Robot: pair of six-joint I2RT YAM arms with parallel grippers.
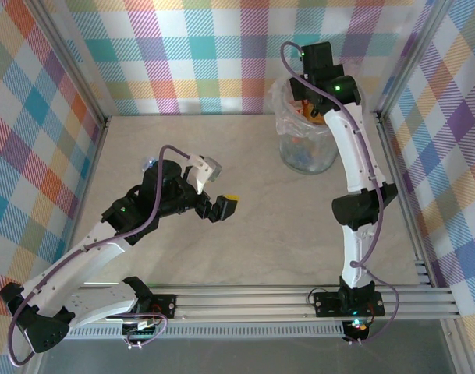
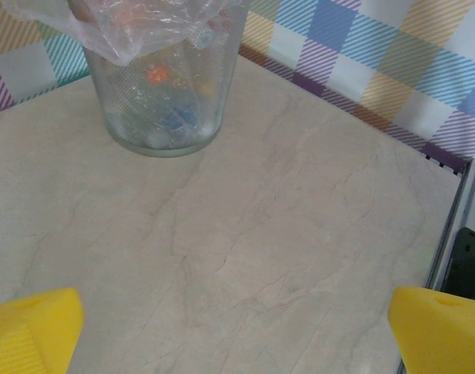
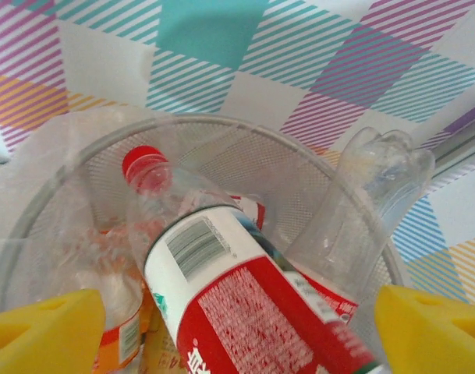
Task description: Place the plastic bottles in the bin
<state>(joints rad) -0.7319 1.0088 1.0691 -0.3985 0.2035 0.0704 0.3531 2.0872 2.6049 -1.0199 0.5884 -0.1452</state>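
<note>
Red-labelled bottle (image 3: pixel 221 273) within spread right gripper (image 3: pixel 241 331), above bin (image 3: pixel 299 167), clear upturned bottle (image 3: pixel 370 195) beside it, left gripper (image 2: pixel 237 319) spread

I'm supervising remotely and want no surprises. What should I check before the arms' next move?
1. Right end effector above the bin mouth: ok.
2. Right end effector open wide: ok.
3. Red-label bottle lying cap-first inside the bin's rim: ok.
4. Bin upright on the table: ok.
5. Left end effector open and empty: ok.
6. No bottles left on the table: cannot tell, the left arm hides part of it.
</note>
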